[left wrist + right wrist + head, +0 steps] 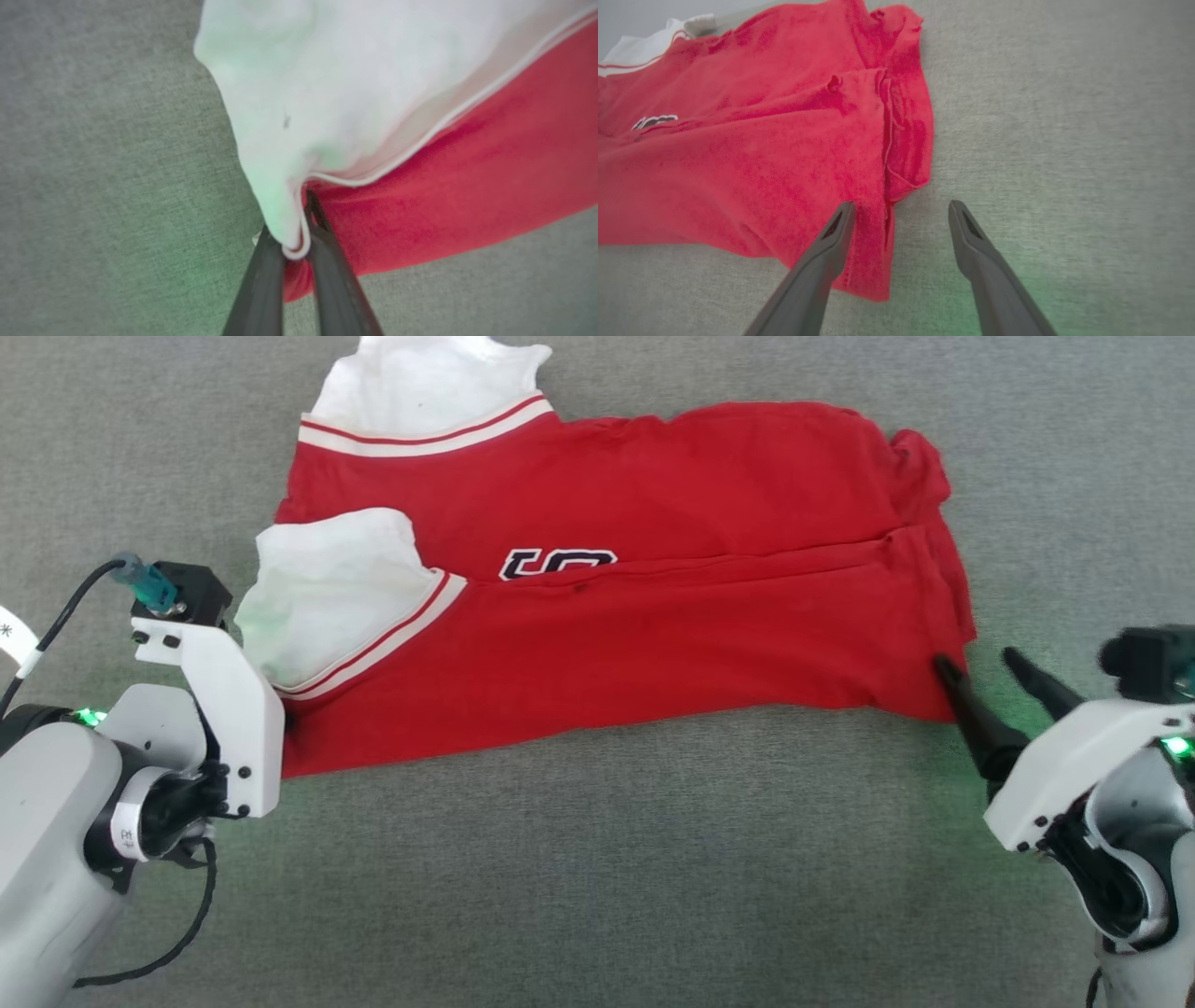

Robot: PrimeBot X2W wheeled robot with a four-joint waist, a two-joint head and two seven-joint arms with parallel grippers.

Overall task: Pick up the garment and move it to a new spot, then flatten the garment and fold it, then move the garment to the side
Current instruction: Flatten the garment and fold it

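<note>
Grey carpet [597, 896] | the garment [653, 644] lay flat, long axis left-to-right | left gripper [299, 233] pinched its white edge | right gripper [901, 205] gaped wide (empty), straddling the near right corner.

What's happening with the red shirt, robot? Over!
Left gripper shut on red garment, white-banded corner. Right gripper open, one finger at other red corner. Garment lying on grey surface. Nothing in the way.

Dark, white-edged lettering [558, 563] on the garment [672, 644], half tucked under a fold, defeats reading; the small label [125, 829] on my left arm [56, 821] too.
</note>
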